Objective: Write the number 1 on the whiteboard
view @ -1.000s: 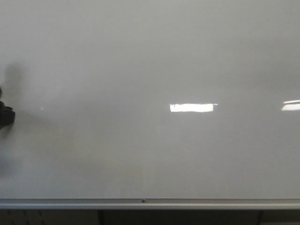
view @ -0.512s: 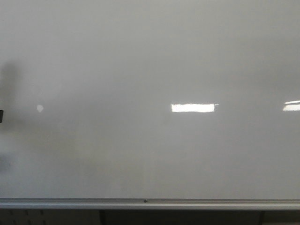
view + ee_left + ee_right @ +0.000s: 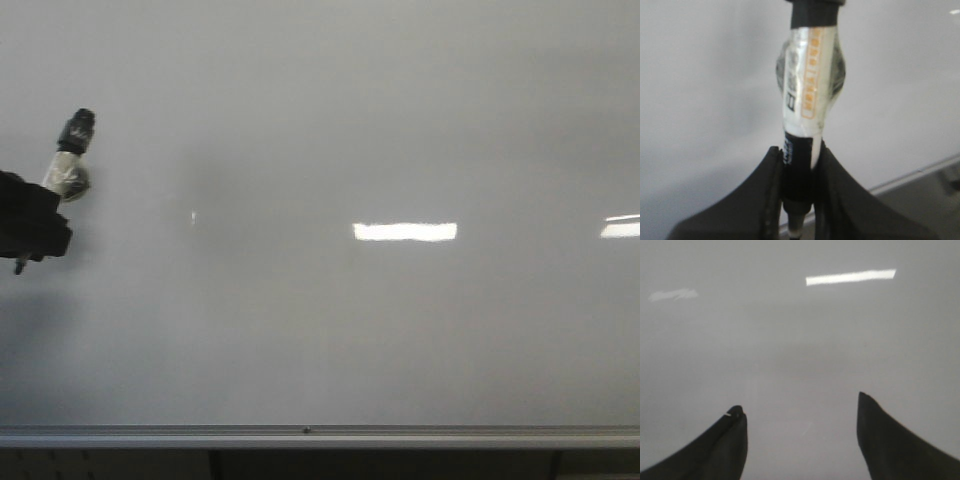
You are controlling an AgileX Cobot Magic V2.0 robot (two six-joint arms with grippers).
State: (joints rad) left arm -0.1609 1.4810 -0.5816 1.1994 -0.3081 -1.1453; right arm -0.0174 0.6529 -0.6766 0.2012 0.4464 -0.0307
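Whiteboard (image 3: pixel 330 130) fills the front view, its silver rail (image 3: pixel 320 436) along the bottom, and no stroke shows on it. At its left edge the left gripper (image 3: pixel 799 165) pinches a marker (image 3: pixel 70 160), which tilts up and to the right. The right gripper (image 3: pixel 800 415) stands spread, holding nothing.

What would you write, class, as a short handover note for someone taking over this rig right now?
Left claw: shut on the marker, seen at the far left of the front view, marker angled up toward the whiteboard.
Right claw: open, holding nothing, facing bare board.
Whiteboard: no stroke visible; only bright light reflections and the silver rail along its bottom edge.
Done: marker is in hand.
Left: bring the tip to the board and draw the number 1. The cap looks to be off.
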